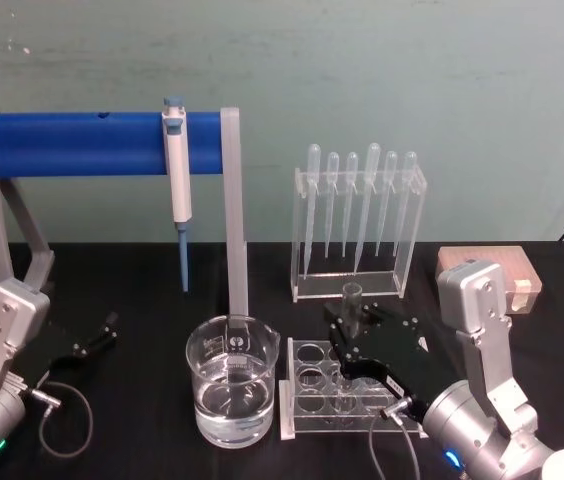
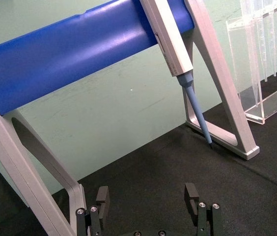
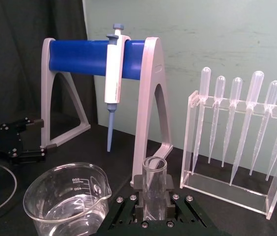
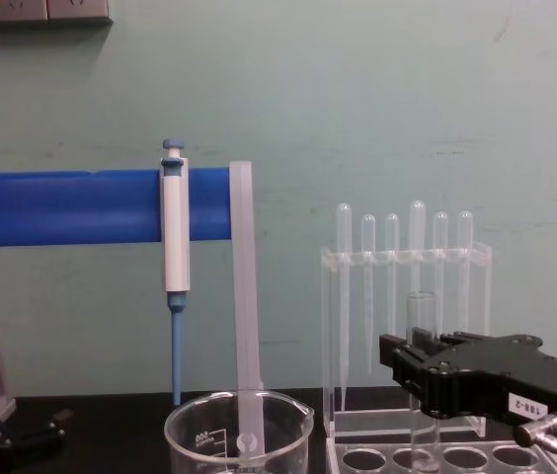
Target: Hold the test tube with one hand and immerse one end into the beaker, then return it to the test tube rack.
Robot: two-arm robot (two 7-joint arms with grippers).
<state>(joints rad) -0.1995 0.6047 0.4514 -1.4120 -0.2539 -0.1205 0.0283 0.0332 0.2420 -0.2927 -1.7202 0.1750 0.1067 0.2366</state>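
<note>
The test tube (image 1: 351, 296) is a clear glass cylinder standing upright, its lower end reaching down into the clear tube rack (image 1: 307, 415). My right gripper (image 1: 347, 328) is shut on the test tube around its middle; in the right wrist view its fingers (image 3: 170, 184) press against the tube (image 3: 154, 169) from both sides. In the chest view the tube (image 4: 422, 311) rises above the right gripper (image 4: 419, 360). The beaker (image 1: 232, 395), partly filled with clear liquid, stands just left of the rack. My left gripper (image 1: 92, 342) rests open at the table's left, holding nothing.
A blue-barred stand (image 1: 102, 143) carries a blue-and-white pipettor (image 1: 176, 170) behind the beaker. A clear holder with several plastic pipettes (image 1: 360, 215) stands behind the rack. A tan box (image 1: 497, 272) sits at the right rear. A cable (image 1: 72, 420) loops by the left arm.
</note>
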